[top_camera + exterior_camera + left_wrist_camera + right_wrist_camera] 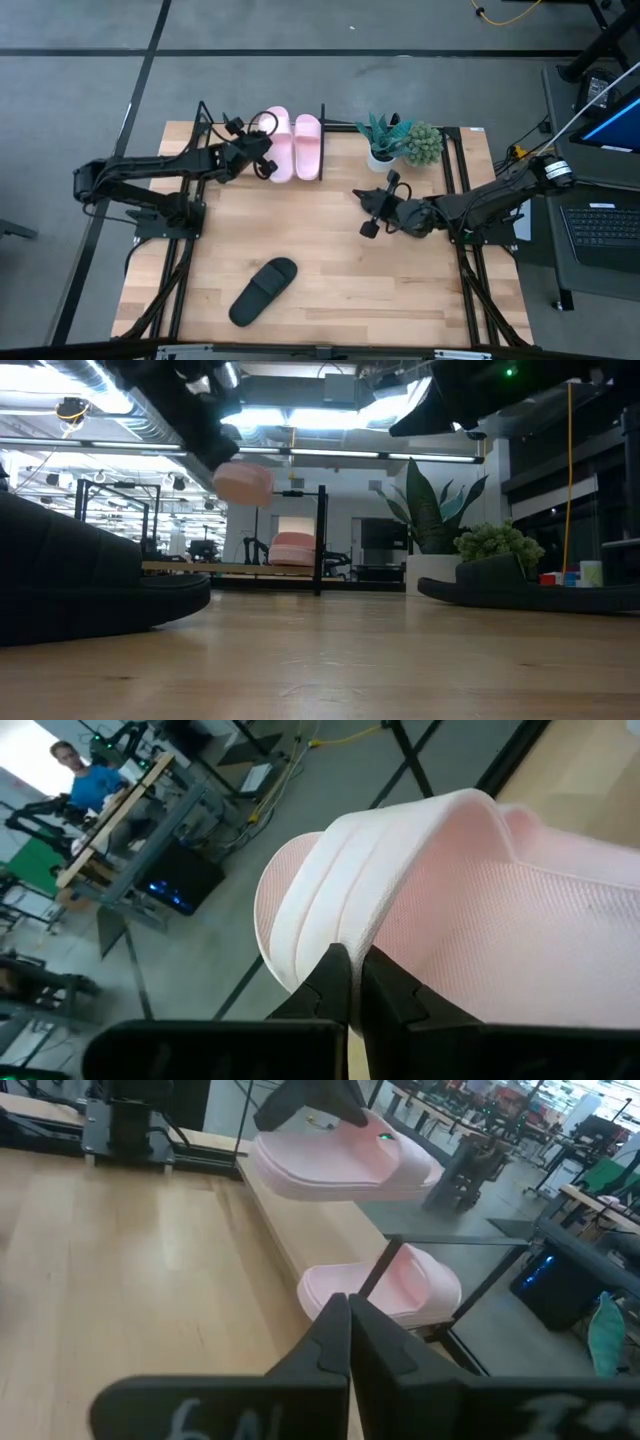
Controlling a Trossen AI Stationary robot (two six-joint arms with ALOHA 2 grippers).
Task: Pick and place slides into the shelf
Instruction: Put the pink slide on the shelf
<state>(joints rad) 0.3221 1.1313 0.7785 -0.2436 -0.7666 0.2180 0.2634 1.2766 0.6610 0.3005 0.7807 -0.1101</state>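
Note:
My left gripper (265,160) is shut on a light pink slide (278,145) and holds it in the air over the shelf's (322,140) left part; the low view shows that slide (243,483) above the wooden base. The second pink slide (307,146) lies sole-down on the shelf's base (385,1290), beside the right end frame. One matte black slide (263,291) lies flat on the table near its near edge. No other black slide shows in the high view. My right gripper (366,215) hovers shut and empty right of the table's middle. My left gripper (350,982) pinches the pink slide's wide ribbed strap (372,925) at its edge, between its two fingers. It comes roughly level from the table's left side. The slide is lifted clear (340,1160) and sits about level, above the shelf's base.
A potted green plant (400,142) stands right of the shelf at the far edge, close to my right arm. Black side rails (462,180) run along both table sides. Bare wood lies in the table's middle. A person (88,782) shows far off in the room.

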